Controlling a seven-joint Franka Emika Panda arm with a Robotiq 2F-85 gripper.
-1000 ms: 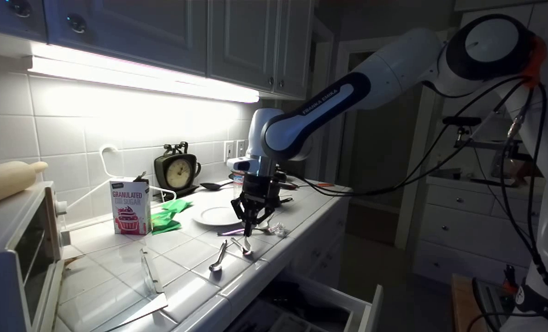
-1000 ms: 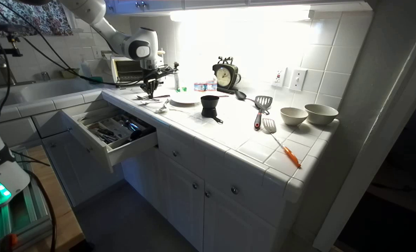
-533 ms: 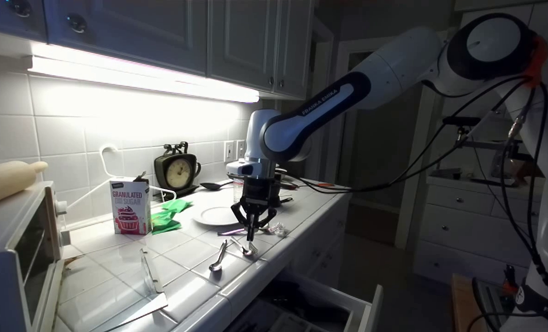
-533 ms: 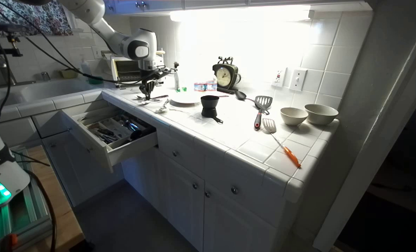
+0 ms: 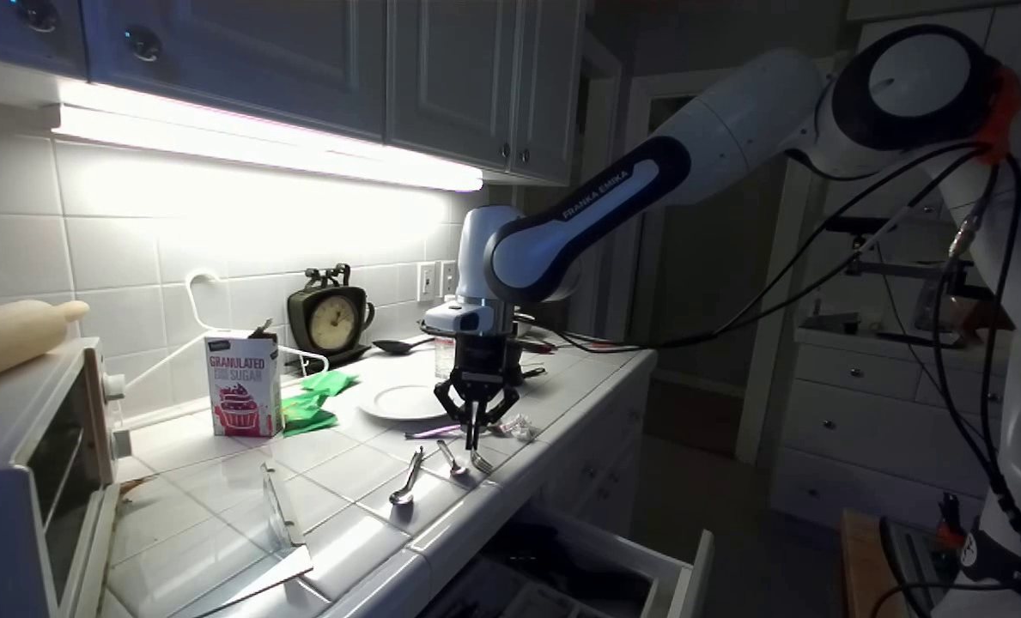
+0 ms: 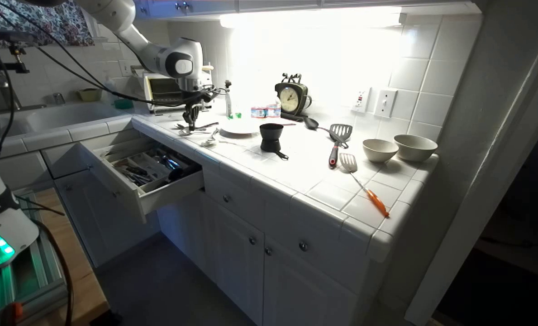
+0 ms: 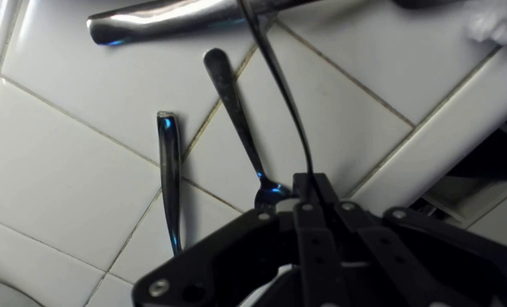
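Observation:
My gripper (image 5: 473, 443) points down just above the tiled counter and is shut on a metal fork. The fork's tines (image 5: 482, 463) show just below the fingertips in an exterior view. In the wrist view its thin handle (image 7: 286, 91) runs edge-on from between the fingertips (image 7: 313, 185) to the top edge. A spoon (image 5: 452, 460) lies beside the fingers; its bowl in the wrist view (image 7: 272, 194) is partly hidden by them. Another spoon (image 5: 406, 481) lies farther left, its handle (image 7: 170, 166) showing in the wrist view. The gripper also shows in the exterior view (image 6: 191, 126).
A thick metal handle (image 7: 163, 21) and crumpled clear plastic (image 7: 498, 25) lie nearby. A white plate (image 5: 403, 402) is behind. An open drawer (image 6: 169, 194) juts out below the counter edge. A sugar box (image 5: 244, 386), toaster oven (image 5: 38, 498) and black cups (image 6: 271, 136) stand around.
The gripper has moved a short way right and down in an exterior view, and the fork has shifted right with it, away from the spoon. The wrist has turned slightly.

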